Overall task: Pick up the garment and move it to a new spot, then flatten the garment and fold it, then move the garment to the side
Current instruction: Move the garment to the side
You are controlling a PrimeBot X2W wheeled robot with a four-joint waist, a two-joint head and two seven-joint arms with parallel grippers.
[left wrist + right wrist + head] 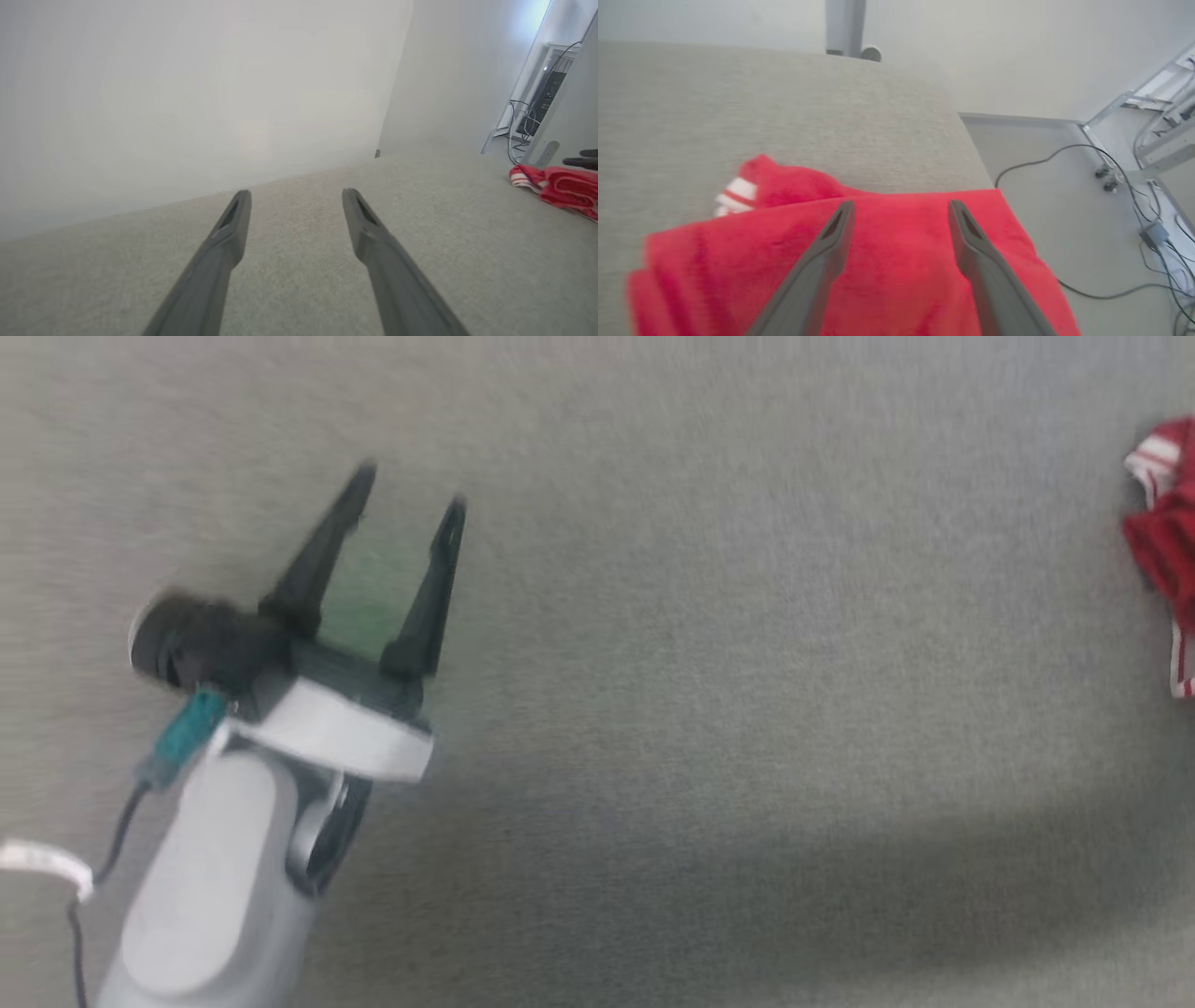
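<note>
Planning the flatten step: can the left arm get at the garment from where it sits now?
Likely yes, if the arm stretches that far. The left tool is open, and bare grey surface lies between it and the garment off to its right; nothing blocks.

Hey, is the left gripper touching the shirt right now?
Apart. In the head view the left gripper sits far left, the shirt at the right edge, bare grey surface between.

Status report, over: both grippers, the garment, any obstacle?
Left gripper open, fingers over grey surface. Right gripper open, above the garment, not gripping. Garment bunched at the surface edge. Cables on floor, out of the way.
</note>
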